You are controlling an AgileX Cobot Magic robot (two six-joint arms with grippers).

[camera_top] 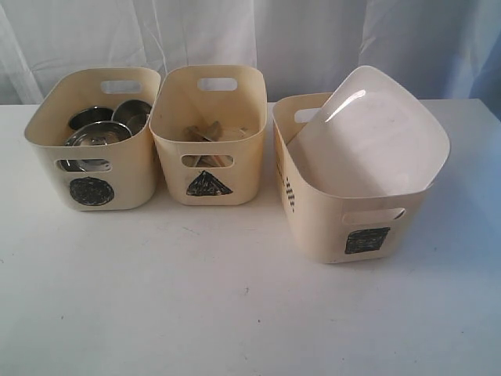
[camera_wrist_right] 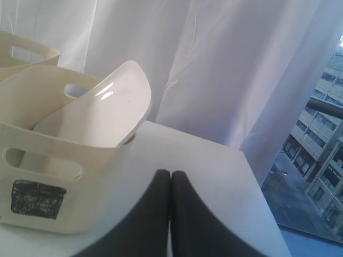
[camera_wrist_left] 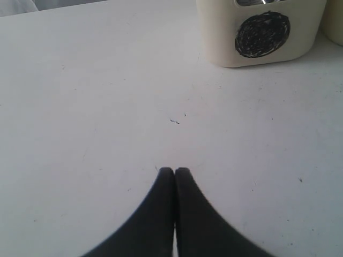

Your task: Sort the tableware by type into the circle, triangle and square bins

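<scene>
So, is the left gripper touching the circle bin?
Apart. The left wrist view shows a wide stretch of bare table between the shut left gripper and the circle bin.

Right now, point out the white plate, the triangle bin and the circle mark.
white plate [camera_top: 376, 133]: exterior view, its inner face.
triangle bin [camera_top: 246, 176]: exterior view, front wall right of the mark.
circle mark [camera_wrist_left: 262, 33]: left wrist view, middle of the scribble.
</scene>
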